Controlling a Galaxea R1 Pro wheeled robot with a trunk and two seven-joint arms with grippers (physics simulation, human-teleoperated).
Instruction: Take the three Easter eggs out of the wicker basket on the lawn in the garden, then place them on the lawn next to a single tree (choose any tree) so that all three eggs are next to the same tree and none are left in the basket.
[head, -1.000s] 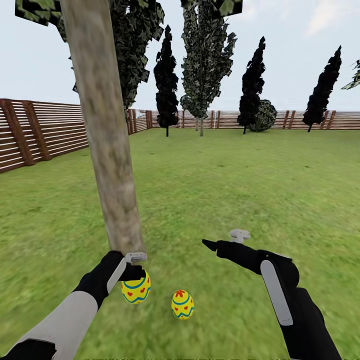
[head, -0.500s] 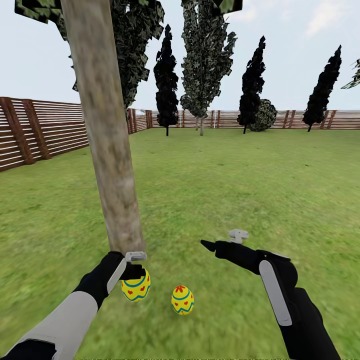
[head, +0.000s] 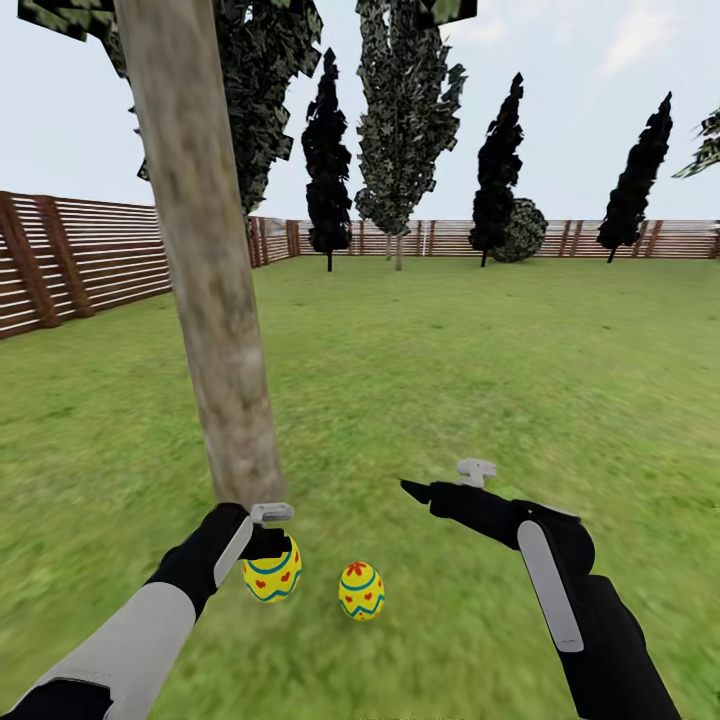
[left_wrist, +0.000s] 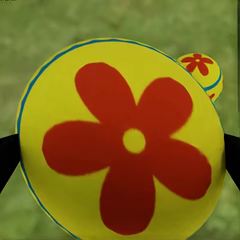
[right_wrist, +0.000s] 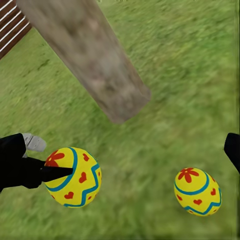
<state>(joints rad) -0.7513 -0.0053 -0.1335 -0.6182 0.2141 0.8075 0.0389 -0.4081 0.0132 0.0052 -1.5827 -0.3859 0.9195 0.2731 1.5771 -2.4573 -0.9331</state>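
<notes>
Trunk (head: 215, 300) is cut off at the top edge of the head view; the light canopy is out of frame, only dark foliage scraps show up there. Two eggs are visible. In the left wrist view the held egg (left_wrist: 120, 140) fills most of the frame, its red flower end facing the camera, so its long axis runs along the fingers; band pattern mostly hidden. Black fingers (left_wrist: 7, 157) peek out at both sides, touching it.

Head view: left gripper (head: 268, 540) at about 7 o'clock, just below the trunk base, jaws closed on the held egg (head: 272, 575), which hangs just above or at the lawn (head: 480, 370); contact with the grass cannot be told. The left arm reaches up from the bottom left corner, forearm grey, wrist black.

Second egg (head: 361, 590) stands on the lawn at 6 o'clock, upright, pointed end up, near the held egg but apart. The right wrist view shows both: held egg (right_wrist: 73, 176) pinched by the left gripper (right_wrist: 50, 172), second egg (right_wrist: 197, 191) with its flower end up, trunk base (right_wrist: 95, 65) between and beyond them.

Right gripper (head: 445, 483) at 5 o'clock, arm rising from the bottom right corner, wrist pointing towards 10 o'clock. Jaws spread, nothing between them; one fingertip (right_wrist: 232, 150) is cut off by the frame edge.

Fence (head: 80, 260) at 9 to 3 o'clock, dark trees (head: 325, 160) along it.
</notes>
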